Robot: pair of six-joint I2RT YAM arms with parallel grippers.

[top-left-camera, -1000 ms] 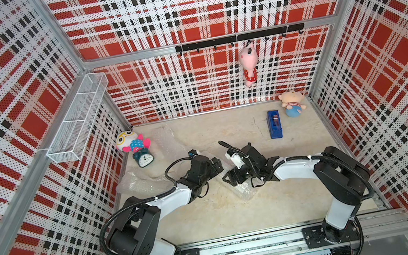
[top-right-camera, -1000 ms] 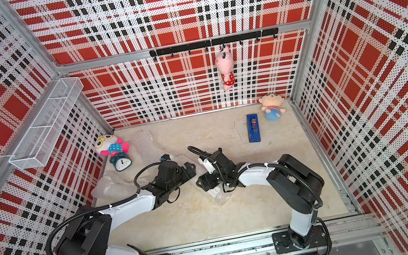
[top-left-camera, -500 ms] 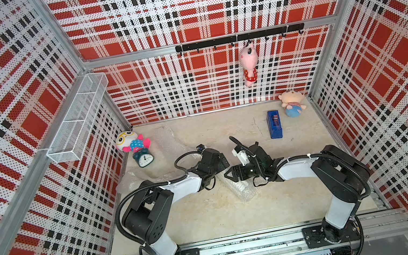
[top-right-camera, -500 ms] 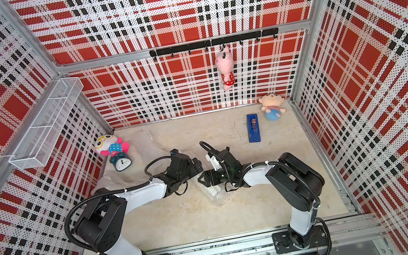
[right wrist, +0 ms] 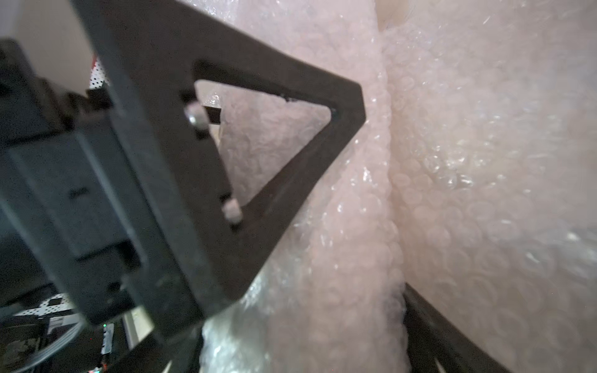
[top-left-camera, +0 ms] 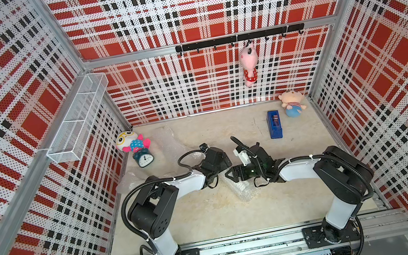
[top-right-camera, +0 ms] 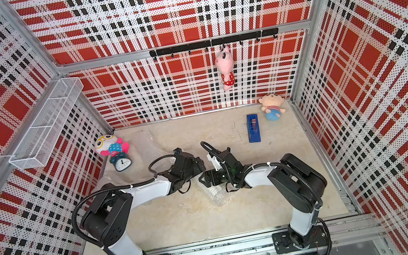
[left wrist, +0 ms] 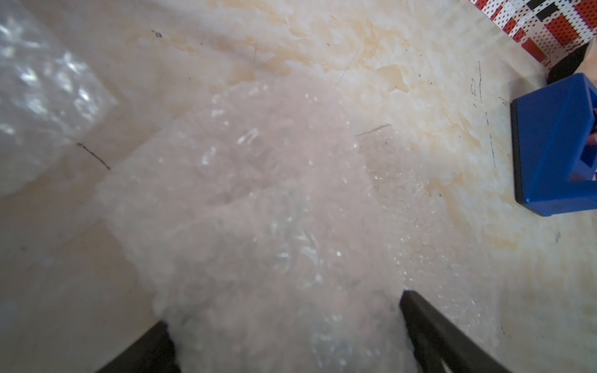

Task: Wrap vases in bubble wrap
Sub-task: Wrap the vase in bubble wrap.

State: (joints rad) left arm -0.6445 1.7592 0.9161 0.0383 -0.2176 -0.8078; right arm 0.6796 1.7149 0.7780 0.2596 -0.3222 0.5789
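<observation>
A crumpled bundle of bubble wrap (top-left-camera: 240, 189) lies mid-table; no vases show, and what the wrap holds is hidden. My left gripper (top-left-camera: 223, 166) and right gripper (top-left-camera: 231, 175) meet over the bundle's far end. In the left wrist view the bundle (left wrist: 274, 210) fills the gap between the wide-spread fingers (left wrist: 429, 326) of the left gripper (left wrist: 287, 336). My right gripper (right wrist: 297, 339) also stands wide, with wrap (right wrist: 339, 242) between its jaws. The left gripper's triangular finger (right wrist: 277, 168) rests against that wrap. More loose bubble wrap (top-left-camera: 169, 140) lies at the back left.
A blue tape dispenser (top-left-camera: 274, 124) stands back right, beside a plush doll (top-left-camera: 292, 104). At the back left are a plush toy (top-left-camera: 132, 143) and an alarm clock (top-left-camera: 145, 159). A pink plush (top-left-camera: 249, 65) hangs from the hook rail. A wire basket (top-left-camera: 77, 122) juts from the left wall.
My left arm has swung in, and its gripper has moved a little further right over the bundle beside the right gripper. The right gripper has shifted only slightly.
</observation>
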